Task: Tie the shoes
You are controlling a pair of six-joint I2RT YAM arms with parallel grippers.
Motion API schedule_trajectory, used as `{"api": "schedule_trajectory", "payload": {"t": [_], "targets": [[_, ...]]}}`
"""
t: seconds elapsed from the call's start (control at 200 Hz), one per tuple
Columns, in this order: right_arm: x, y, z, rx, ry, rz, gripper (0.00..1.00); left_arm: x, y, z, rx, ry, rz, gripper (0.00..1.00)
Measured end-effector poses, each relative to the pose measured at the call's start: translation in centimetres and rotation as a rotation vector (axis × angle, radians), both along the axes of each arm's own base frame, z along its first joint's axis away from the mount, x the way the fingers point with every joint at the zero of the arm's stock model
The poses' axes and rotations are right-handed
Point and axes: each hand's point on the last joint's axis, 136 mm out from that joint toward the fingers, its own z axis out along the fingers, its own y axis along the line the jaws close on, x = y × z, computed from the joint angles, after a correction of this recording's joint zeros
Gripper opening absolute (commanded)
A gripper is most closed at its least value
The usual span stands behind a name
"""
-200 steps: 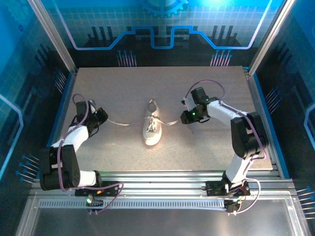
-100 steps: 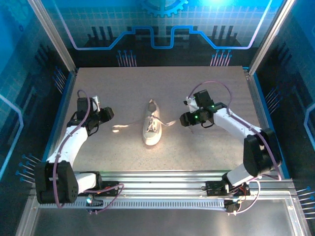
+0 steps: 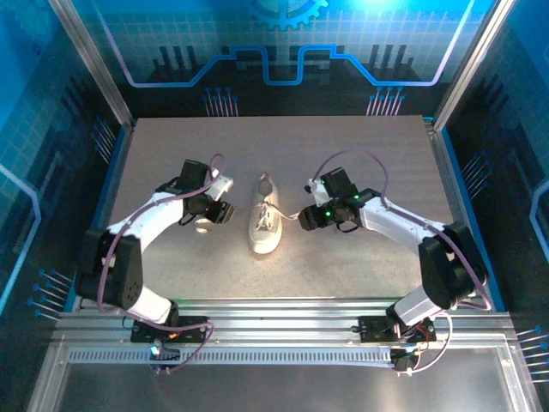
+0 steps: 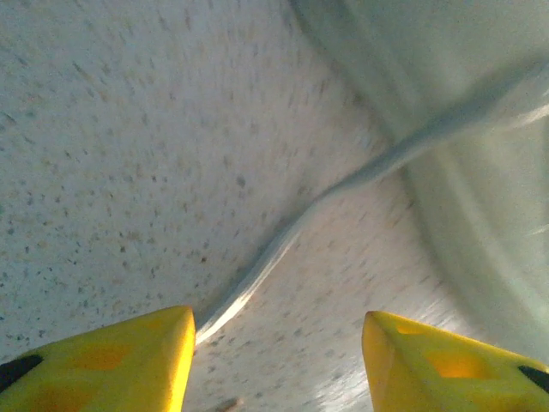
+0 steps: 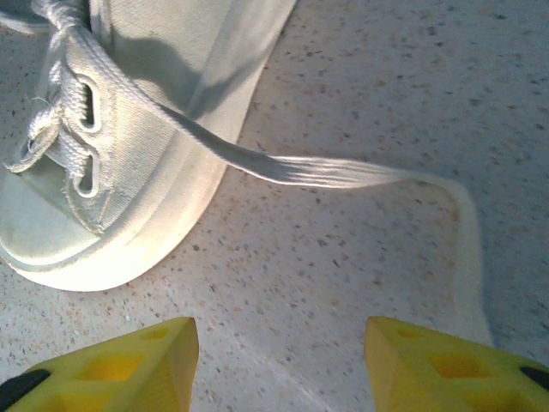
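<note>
A small white canvas shoe [image 3: 264,221] lies mid-table, toe toward the near edge. My left gripper [image 3: 219,213] hovers low just left of it and is open. In the left wrist view the left lace [image 4: 283,245] runs across the table from the shoe's sole [image 4: 480,223] to the inner edge of one yellow fingertip [image 4: 129,365], loose and not pinched by the left gripper [image 4: 279,360]. My right gripper [image 3: 304,219] sits just right of the shoe, also open. The right lace [image 5: 334,172] leaves the shoe [image 5: 129,129], curves right, then bends back past the right gripper [image 5: 279,365].
The speckled tabletop [image 3: 343,146] has free room behind and to both sides of the shoe. Metal rails [image 3: 283,313] run along the near edge, and blue enclosure walls [image 3: 480,172] bound the table.
Both arms have swung in toward the shoe. The left gripper, shut on the stretched lace a second ago, has opened and the lace lies slack. The right gripper has opened wider.
</note>
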Motion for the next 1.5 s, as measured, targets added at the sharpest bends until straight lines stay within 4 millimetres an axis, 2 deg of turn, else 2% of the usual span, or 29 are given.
{"api": "schedule_trajectory", "payload": {"t": [0.095,0.255,0.495,0.55,0.61,0.675,0.72,0.77,0.85,0.95,1.136,1.236,1.336,1.501], "targets": [[-0.2,0.8,-0.7,0.001,0.010,0.015,0.54,0.3,0.0,-1.6,0.050,0.045,-0.090,0.56],[-0.1,1.2,-1.8,-0.004,0.028,0.016,0.54,1.3,-0.3,-3.0,0.086,0.059,-0.182,0.56],[0.0,1.2,-1.8,-0.007,0.028,0.015,0.54,0.8,-1.1,-5.7,0.082,0.129,-0.255,0.56],[0.0,1.1,-1.8,-0.009,0.028,0.013,0.54,1.1,-1.2,-5.7,0.091,0.136,-0.262,0.53],[0.0,1.1,-1.8,-0.009,0.027,0.013,0.54,1.5,-1.4,-5.6,0.089,0.134,-0.269,0.43],[0.0,1.1,-1.8,-0.008,0.029,0.011,0.53,1.8,-1.7,-5.7,0.091,0.132,-0.275,0.18],[0.0,1.1,-1.8,-0.008,0.029,0.010,0.53,1.9,-1.7,-5.7,0.088,0.132,-0.277,0.07],[0.0,1.2,-1.8,-0.006,0.029,0.009,0.53,1.7,-1.8,-5.6,0.084,0.139,-0.272,0.00],[0.1,1.2,-1.6,-0.003,0.024,0.007,0.52,1.7,-1.9,-5.3,0.078,0.130,-0.276,0.00],[0.1,1.2,-1.1,0.005,0.012,0.008,0.52,1.5,-2.2,-3.1,0.058,0.074,-0.275,0.00],[0.1,1.5,-0.6,0.022,0.007,0.015,0.50,2.3,-3.4,5.7,-0.030,-0.165,-0.264,0.00],[0.2,1.8,-0.3,0.039,0.002,0.023,0.49,2.3,-4.2,9.2,-0.097,-0.257,-0.255,0.00],[0.4,2.6,0.4,0.076,-0.014,0.042,0.49,2.1,-5.0,11.1,-0.172,-0.313,-0.244,0.00],[1.2,5.3,2.9,0.160,-0.108,0.121,0.48,1.8,-6.1,12.2,-0.281,-0.341,-0.226,0.00]]}}
